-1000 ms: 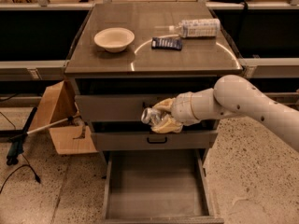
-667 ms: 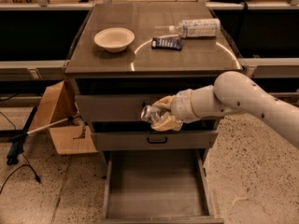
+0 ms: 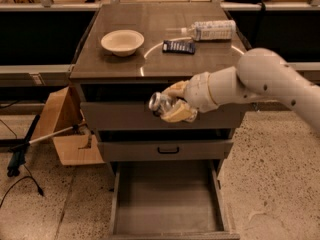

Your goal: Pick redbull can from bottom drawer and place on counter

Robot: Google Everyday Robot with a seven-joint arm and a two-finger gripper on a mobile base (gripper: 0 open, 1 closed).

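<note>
**Item count.** One redbull can, one bowl, one dark packet, one clear bottle and one cardboard box. The cabinet has three drawers: two upper drawers, both closed, and one bottom drawer, pulled out.

**Arm pose.** One white arm enters from the right and reaches leftward, roughly level, across the front of the top drawer. The claw is at the arm's left end, below the edge of the desk.

**Claw state.** The claw is pinching the redbull can, with one tan finger above it and one below.

**Can position.** The can protrudes from the left side of the claw, tilted, in the air. It is above the open bottom drawer and below desk level.

**Other items.**
- The bowl stands on the desk, above and left of the claw.
- The packet lies on the desk, directly above the claw.
- The bottle lies on its side on the desk, above and right of the claw.
- The box stands on the floor, left of the claw.
</note>
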